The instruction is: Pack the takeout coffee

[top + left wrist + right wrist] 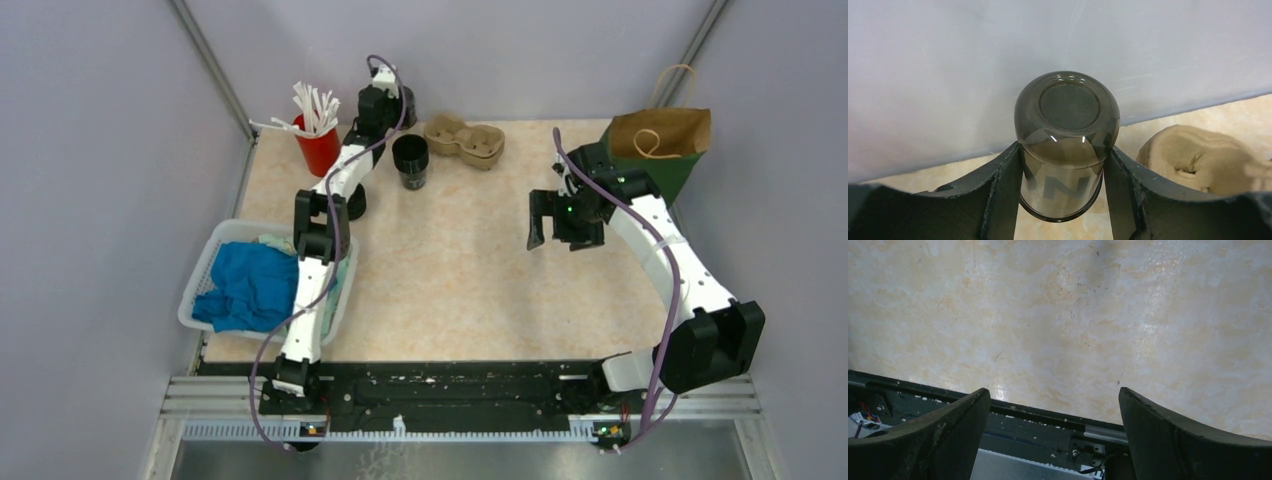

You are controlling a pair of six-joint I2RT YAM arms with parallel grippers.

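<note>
The takeout coffee (1068,145) is a dark glossy tapered cup with a round flat lid. It is up off the table by the back wall, between the fingers of my left gripper (1064,147). Both fingers (1003,185) press against its sides, so the gripper is shut on it. From above, the left gripper (395,98) is at the far back, and the cup (408,103) shows only as a dark shape beside it. My right gripper (565,215) hangs open over the table's right half with nothing between its fingers (948,435).
Another black cup (410,160) stands just in front of the left gripper. The brown pulp tray (465,140) lies to its right. A red cup of white sticks (318,140) is back left, a brown paper bag (660,135) back right, and a white basket (200,290) with blue cloth near left.
</note>
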